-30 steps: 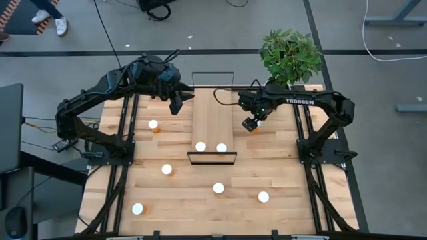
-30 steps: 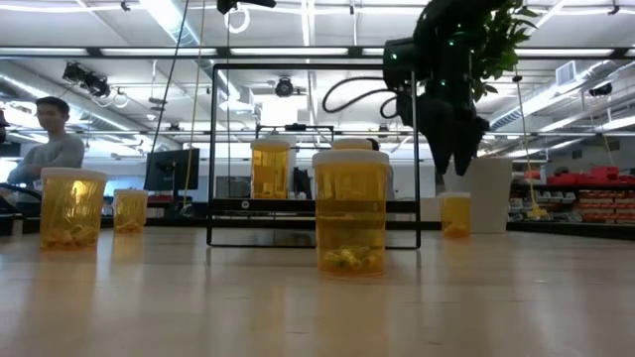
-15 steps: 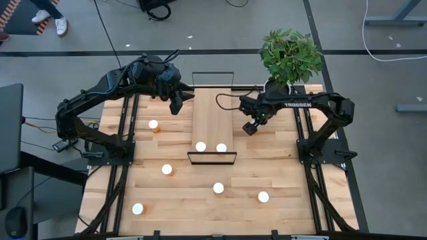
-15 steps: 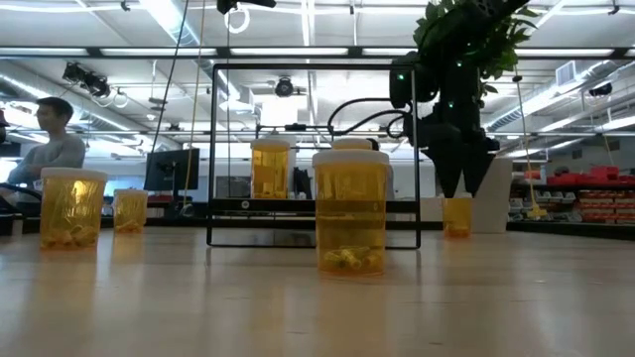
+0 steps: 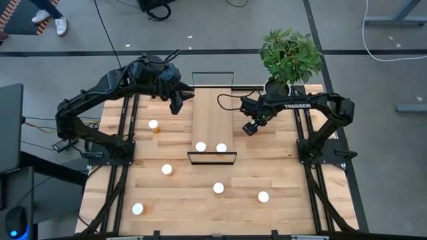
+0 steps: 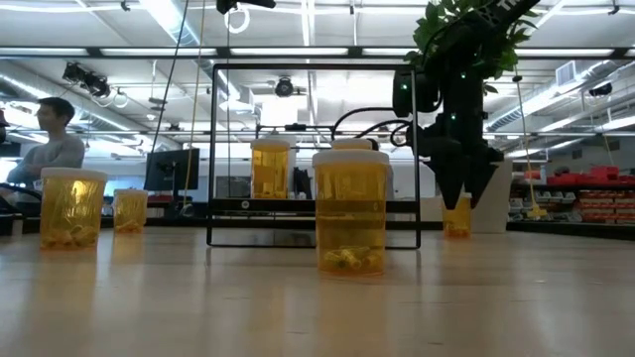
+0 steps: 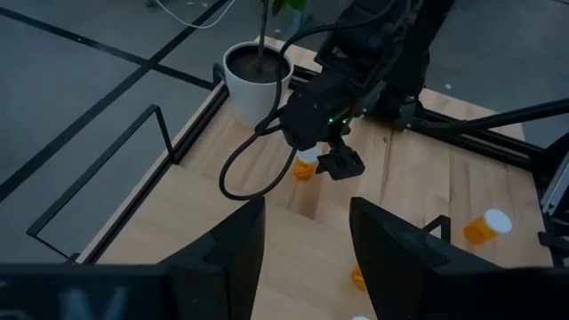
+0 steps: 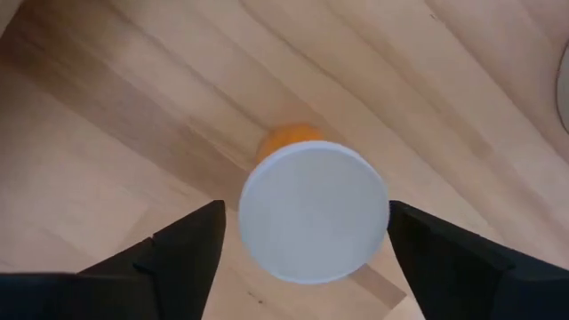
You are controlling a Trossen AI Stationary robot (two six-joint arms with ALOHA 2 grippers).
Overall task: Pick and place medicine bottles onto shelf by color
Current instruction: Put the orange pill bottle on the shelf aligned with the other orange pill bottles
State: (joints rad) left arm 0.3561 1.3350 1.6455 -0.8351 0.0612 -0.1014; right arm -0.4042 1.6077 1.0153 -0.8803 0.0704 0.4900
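My right gripper (image 8: 307,213) hangs open, pointing down, right over an orange medicine bottle with a white cap (image 8: 313,212). This bottle (image 6: 457,216) stands on the table just right of the shelf (image 5: 212,123). One finger stands on each side of the cap, and I see no touch. In the high view the gripper (image 5: 249,127) hides that bottle. Two bottles (image 5: 201,147) (image 5: 221,148) stand on the shelf's near end. My left gripper (image 5: 177,103) waits open and empty above the shelf's far left corner.
Several more white-capped bottles stand on the table: one left of the shelf (image 5: 153,125) and others toward the near edge (image 5: 167,169) (image 5: 218,188) (image 5: 263,197). A plant in a white pot (image 7: 258,76) stands at the far right. A person (image 6: 55,139) sits beyond the table.
My right gripper has sunk straight down toward the orange bottle right of the shelf, and its fingertips now reach the level of the bottle's cap. In the high view it now covers the bottle. The bottle has stayed in place.
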